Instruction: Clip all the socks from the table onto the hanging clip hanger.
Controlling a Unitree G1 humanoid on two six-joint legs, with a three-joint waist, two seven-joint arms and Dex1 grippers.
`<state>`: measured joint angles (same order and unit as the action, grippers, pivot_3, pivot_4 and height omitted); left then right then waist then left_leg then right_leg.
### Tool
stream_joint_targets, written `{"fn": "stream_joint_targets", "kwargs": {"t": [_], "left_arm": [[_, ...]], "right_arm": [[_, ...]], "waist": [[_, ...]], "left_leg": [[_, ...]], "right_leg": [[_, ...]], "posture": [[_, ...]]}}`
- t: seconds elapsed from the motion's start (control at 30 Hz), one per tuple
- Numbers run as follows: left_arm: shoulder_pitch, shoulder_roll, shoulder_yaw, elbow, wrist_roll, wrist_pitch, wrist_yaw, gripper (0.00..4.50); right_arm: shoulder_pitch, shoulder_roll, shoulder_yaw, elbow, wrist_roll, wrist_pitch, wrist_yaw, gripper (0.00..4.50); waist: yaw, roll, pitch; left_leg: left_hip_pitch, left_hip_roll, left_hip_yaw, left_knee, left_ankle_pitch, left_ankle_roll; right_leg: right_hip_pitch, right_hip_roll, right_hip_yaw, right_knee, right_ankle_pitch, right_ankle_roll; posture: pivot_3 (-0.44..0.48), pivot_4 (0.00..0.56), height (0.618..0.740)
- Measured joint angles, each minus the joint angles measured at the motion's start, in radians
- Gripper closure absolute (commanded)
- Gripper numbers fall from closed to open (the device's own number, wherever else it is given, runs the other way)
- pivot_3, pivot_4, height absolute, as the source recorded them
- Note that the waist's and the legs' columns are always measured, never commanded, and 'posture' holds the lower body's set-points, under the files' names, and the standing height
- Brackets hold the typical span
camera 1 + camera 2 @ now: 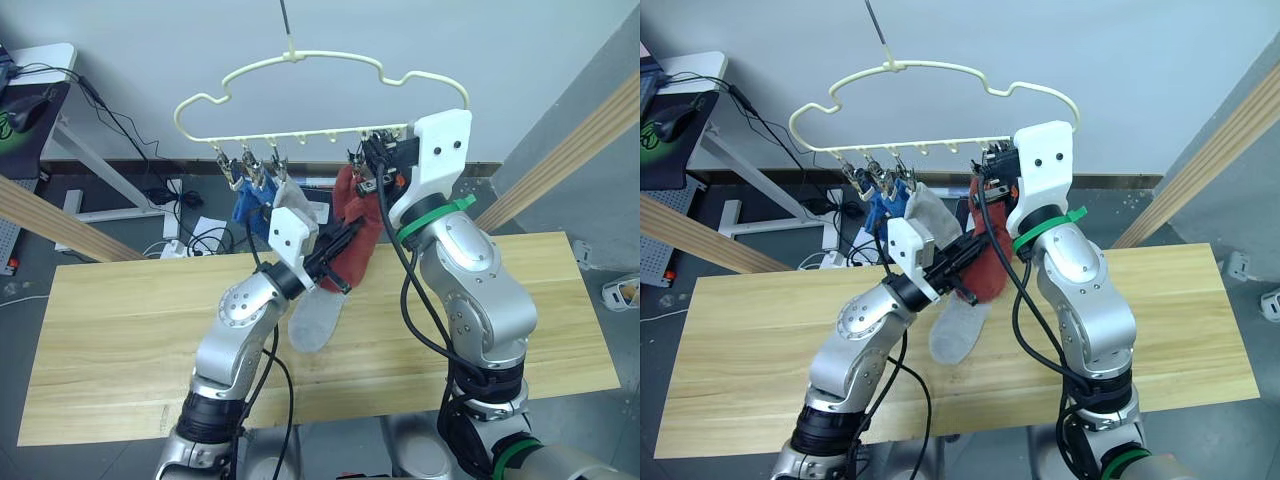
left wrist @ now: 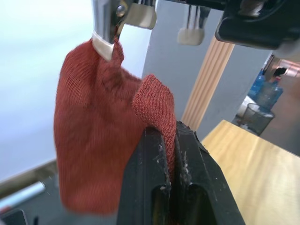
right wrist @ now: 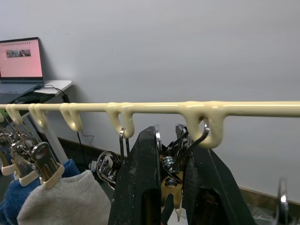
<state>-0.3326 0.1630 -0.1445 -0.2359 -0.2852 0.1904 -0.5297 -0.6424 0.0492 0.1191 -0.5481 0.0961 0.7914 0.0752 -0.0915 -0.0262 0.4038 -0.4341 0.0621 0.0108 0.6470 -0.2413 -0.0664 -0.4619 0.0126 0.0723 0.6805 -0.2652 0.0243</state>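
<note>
Light plank table (image 1: 120,330) took up the near part of the scene, mostly bare. Only a grey sock's (image 1: 313,318) toe hung down in front of it, the middle of that sock hidden behind the left arm.

Left gripper (image 2: 169,140) was pinched tight on a fold of the rust-red sock (image 2: 93,150), which hung from one metal clip (image 2: 105,28) at its upper corner. Its lower edge showed just above the bottom of the left wrist view.

Up higher, the right gripper (image 3: 169,154) had its fingers squeezed around another clip (image 3: 171,161) on the pale-yellow clip hanger (image 1: 300,58), just right of the red sock. That clip was mostly buried between the black fingers, hard to make out.

Further left on the rail, a blue sock (image 1: 250,205) was clipped up too, half covered by the grey one.

Behind it all stood a plain wall, a desk (image 1: 50,55) with cables (image 1: 150,190) at far left, and slanted wooden poles (image 1: 560,160) on both sides.
</note>
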Motion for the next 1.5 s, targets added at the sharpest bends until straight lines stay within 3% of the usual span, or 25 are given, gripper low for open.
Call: {"fn": "stream_joint_targets", "kwargs": {"t": [0.5,1.5], "left_arm": [[-0.096,-0.086,-0.003,0.135,0.017,-0.073,0.006,4.50],[-0.083,-0.125,0.024,0.078,-0.055,-0.017,0.041,4.50]], "right_arm": [[0.000,0.009,0.002,-0.017,0.006,0.027,-0.012,4.28],[0.007,-0.012,0.021,-0.021,0.005,0.024,-0.012,4.28]], "waist": [[-0.001,0.000,0.000],[-0.006,0.000,0.000]], "left_leg": [[0.000,0.000,0.000,0.001,0.000,0.000],[0.000,0.000,0.000,0.002,0.000,0.000]], "right_leg": [[0.001,0.001,-0.001,0.000,0.000,0.000],[0.003,0.001,-0.001,0.000,0.000,0.000]], "posture": [[-0.215,0.424,0.740],[-0.211,0.423,0.740]]}}
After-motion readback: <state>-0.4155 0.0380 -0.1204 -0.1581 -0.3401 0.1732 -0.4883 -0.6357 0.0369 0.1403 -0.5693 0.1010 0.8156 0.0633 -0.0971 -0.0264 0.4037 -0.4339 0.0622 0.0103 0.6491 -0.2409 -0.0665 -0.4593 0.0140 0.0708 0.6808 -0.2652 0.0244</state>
